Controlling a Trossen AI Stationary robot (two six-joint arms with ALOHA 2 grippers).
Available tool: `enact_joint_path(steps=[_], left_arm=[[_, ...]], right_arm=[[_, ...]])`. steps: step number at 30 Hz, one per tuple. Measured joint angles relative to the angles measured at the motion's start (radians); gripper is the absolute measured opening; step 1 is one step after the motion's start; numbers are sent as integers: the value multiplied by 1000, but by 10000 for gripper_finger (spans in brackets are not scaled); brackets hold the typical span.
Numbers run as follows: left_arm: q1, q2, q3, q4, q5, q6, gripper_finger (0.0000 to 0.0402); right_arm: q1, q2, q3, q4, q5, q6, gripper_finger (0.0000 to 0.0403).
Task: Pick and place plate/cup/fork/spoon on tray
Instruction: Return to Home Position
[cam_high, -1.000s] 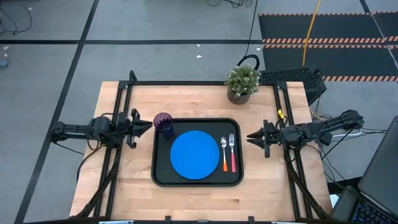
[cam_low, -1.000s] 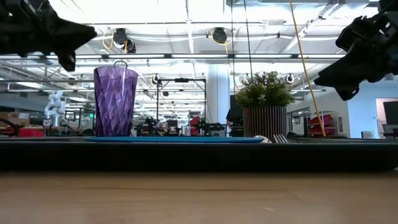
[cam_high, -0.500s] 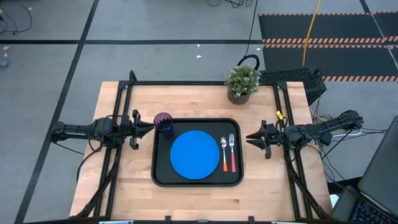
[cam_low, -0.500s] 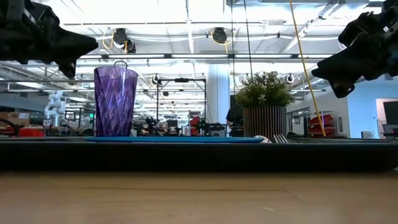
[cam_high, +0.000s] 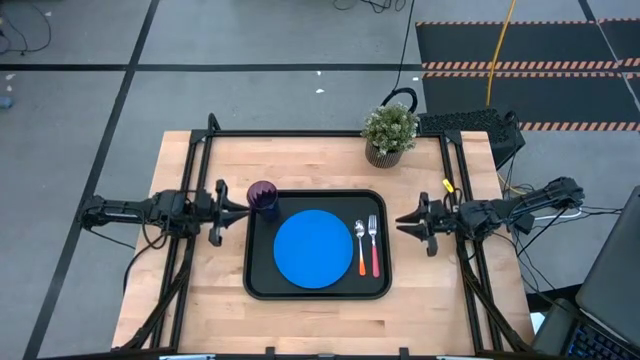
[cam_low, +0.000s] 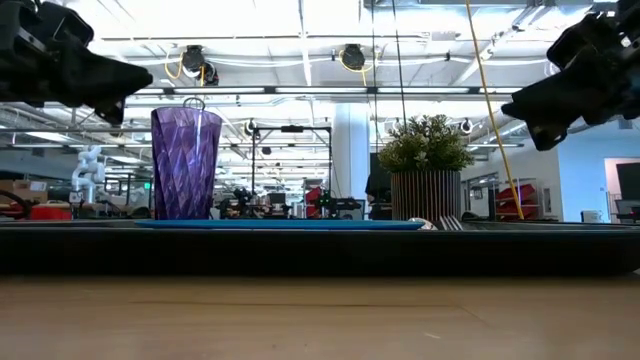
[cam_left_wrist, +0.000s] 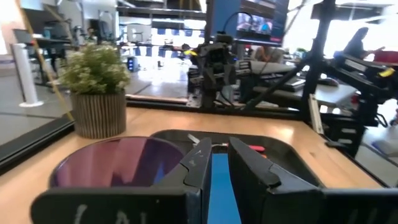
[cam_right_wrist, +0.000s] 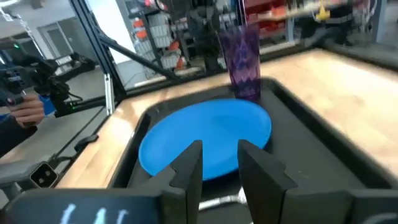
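Observation:
The black tray (cam_high: 258, 285) lies at the table's middle. The blue plate (cam_high: 313, 249) lies flat in it. The purple cup (cam_high: 263, 196) stands upright in the tray's far left corner. The orange-handled spoon (cam_high: 361, 250) and the red-handled fork (cam_high: 374, 245) lie side by side right of the plate, handles toward the near edge. My left gripper (cam_high: 243, 206) hovers just left of the cup, slightly open and empty. It also shows in the left wrist view (cam_left_wrist: 214, 146). My right gripper (cam_high: 401, 221) hovers right of the tray, slightly open and empty. It also shows in the right wrist view (cam_right_wrist: 219, 148).
A potted green plant (cam_high: 389, 130) in a tan pot stands at the table's far edge, right of centre. Black frame rails (cam_high: 200, 180) run along the table's left, right and far sides. Bare wood shows near the front edge (cam_high: 320, 325).
In the low view my left gripper has come down a little and my right gripper has stayed at about the same height. Both stay beside the tray. The tableware on the tray has not moved.

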Motion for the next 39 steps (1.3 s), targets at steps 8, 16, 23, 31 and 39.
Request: enact_joint_path(steps=[8,16,23,31,39], left_arm=[[0,0,0,1,13,26,56],[0,0,0,1,13,28,56],[0,0,0,1,13,27,56],[0,0,0,1,13,29,56],[0,0,0,-3,30,0,56]], right_arm=[[0,0,-1,153,30,-199,93],[-2,6,-2,184,-24,-188,93],[-2,96,-2,201,33,-167,93],[-49,196,-2,412,-51,-258,93],[-162,145,-2,333,-159,-259,93]])
